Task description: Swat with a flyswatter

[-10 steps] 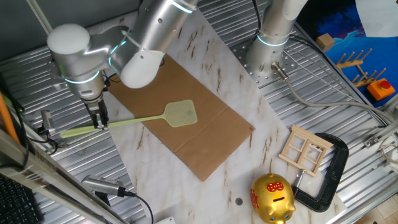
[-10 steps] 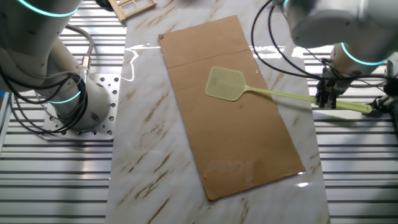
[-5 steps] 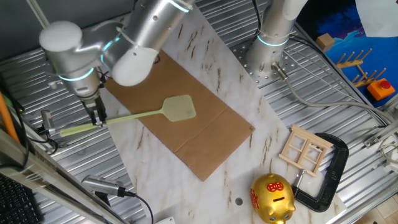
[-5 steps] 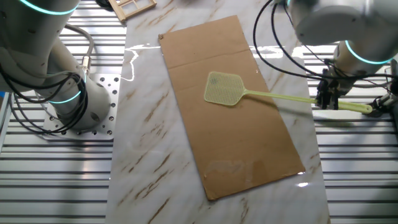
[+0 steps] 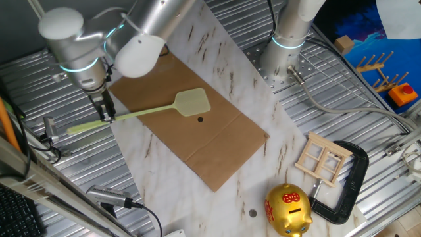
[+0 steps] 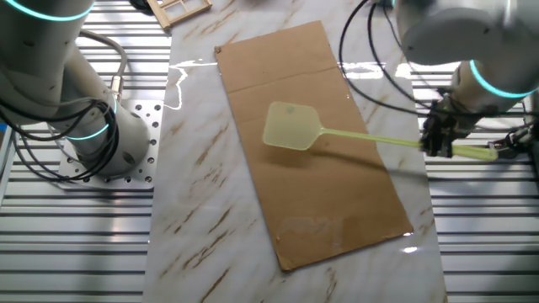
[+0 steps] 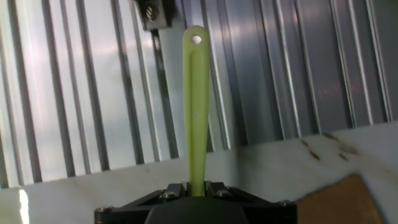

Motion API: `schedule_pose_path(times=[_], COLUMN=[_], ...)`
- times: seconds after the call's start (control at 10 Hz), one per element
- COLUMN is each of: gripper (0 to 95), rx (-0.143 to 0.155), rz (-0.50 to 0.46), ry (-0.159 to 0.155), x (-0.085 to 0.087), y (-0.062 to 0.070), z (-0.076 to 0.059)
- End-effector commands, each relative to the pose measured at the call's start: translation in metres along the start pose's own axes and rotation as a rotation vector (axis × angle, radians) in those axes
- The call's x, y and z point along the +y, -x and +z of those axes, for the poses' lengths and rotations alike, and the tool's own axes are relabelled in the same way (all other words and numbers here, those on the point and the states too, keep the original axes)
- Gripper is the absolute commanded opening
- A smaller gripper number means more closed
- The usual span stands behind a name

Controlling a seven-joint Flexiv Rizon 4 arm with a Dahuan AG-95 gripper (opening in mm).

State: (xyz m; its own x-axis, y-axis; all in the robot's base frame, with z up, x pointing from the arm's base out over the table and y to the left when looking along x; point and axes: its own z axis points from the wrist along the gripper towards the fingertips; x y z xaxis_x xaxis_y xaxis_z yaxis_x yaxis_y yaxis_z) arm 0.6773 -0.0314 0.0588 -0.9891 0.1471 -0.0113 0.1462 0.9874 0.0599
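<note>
Pale yellow-green plastic flyswatter [image 5: 141, 112] with a long thin handle and a small squarish mesh head is held by its handle near the rear end, the two-finger pincer [image 5: 105, 116] clamped shut around it. Its head hangs over the flat brown cardboard sheet [image 5: 223, 148], with a blurred shadow on the cardboard just beside it, so the head looks lifted clear of the sheet. In the other fixed view the flyswatter [image 6: 337, 135] stretches from the pincer [image 6: 434, 145] across the cardboard sheet [image 6: 337, 194], which lies on the white marble-patterned surface [image 6: 198, 202]. The hand view shows the handle end of the flyswatter [image 7: 195, 106] with its small hanging hole, above ribbed metal slats [image 7: 74, 93].
</note>
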Motion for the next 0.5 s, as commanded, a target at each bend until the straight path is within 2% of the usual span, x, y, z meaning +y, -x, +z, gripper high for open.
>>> schedule_pose_path(times=[0.1, 0.5], gripper=[0.0, 0.0], rx=[-0.001, -0.010], rz=[-0.002, -0.016], ry=[-0.002, 0.002], x=[-0.006, -0.018], y=[-0.014, -0.047], z=[0.004, 0.018])
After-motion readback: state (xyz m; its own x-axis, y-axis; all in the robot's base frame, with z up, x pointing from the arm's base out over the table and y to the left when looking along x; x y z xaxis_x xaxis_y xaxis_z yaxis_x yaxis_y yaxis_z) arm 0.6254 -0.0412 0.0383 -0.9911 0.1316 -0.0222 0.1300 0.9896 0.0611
